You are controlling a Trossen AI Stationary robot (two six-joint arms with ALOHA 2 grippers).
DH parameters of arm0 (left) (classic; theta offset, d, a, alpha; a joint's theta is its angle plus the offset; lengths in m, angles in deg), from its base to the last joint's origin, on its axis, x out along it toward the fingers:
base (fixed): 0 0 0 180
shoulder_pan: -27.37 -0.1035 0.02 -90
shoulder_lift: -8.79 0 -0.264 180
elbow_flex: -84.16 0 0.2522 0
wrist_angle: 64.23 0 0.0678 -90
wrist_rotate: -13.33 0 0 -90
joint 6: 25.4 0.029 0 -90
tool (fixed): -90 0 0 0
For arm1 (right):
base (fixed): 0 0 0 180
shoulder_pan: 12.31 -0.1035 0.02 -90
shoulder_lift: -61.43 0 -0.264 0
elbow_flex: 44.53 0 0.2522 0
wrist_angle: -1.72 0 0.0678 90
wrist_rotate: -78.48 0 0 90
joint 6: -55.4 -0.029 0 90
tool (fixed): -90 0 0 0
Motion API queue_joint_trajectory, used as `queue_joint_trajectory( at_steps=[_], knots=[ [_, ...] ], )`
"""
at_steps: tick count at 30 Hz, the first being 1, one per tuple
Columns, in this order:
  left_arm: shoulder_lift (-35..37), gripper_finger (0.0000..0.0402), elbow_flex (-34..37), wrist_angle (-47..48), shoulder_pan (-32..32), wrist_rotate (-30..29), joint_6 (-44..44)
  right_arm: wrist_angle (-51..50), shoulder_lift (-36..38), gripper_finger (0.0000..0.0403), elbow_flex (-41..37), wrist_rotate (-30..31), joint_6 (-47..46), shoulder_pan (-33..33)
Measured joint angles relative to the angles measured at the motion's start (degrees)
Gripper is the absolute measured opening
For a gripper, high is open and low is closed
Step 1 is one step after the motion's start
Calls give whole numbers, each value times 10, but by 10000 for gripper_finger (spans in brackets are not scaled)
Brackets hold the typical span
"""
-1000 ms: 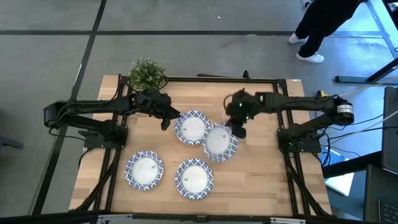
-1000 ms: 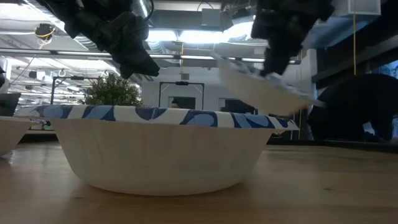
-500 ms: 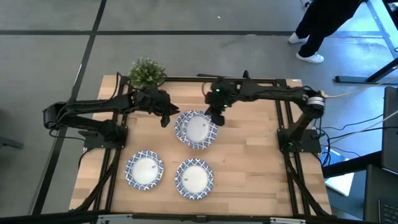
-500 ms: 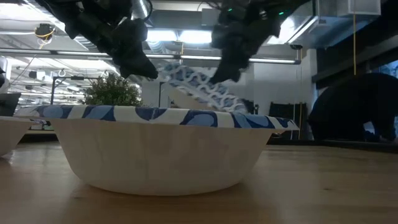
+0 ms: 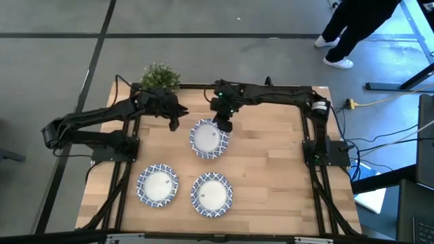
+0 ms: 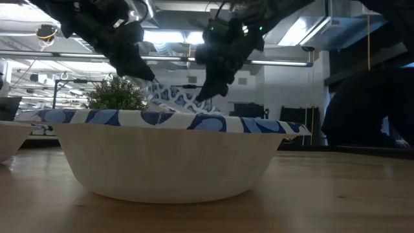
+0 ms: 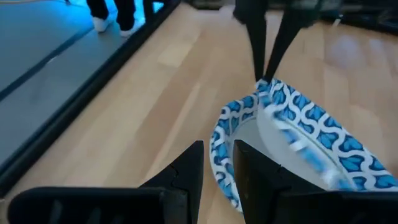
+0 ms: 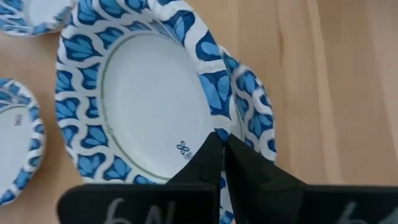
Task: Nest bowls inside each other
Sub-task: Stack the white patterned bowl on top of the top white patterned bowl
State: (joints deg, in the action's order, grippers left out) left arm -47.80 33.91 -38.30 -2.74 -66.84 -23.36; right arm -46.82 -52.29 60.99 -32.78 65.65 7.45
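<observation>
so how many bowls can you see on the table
4 visible: two nested at the back centre, the upper bowl held by the right tool over a lower bowl; front-left bowl; front-centre bowl. More may hide in stacks.

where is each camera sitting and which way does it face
High view: above the table, looking straight down; both arms show, three bowl spots.
Low view: at table-top height, looking level across a near bowl; both arms come from above.
Left wrist view: past the left pincer at the far stack.
Right wrist view: down past the right pincer, shut on the top bowl.
All four share that far stack.
</observation>
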Motion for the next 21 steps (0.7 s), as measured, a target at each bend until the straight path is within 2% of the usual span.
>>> queue_joint_trajectory(
  at_steps=[7,12,21],
  knots=[
    [13,81,0,-2,-29,3,2,-1,-19,32,-2,-8,-11,10],
    [13,81,0,-1,-41,3,10,17,-19,49,-2,10,-20,9],
    [13,81,0,-1,-64,3,32,20,-19,94,-2,18,-24,10]
  ],
)
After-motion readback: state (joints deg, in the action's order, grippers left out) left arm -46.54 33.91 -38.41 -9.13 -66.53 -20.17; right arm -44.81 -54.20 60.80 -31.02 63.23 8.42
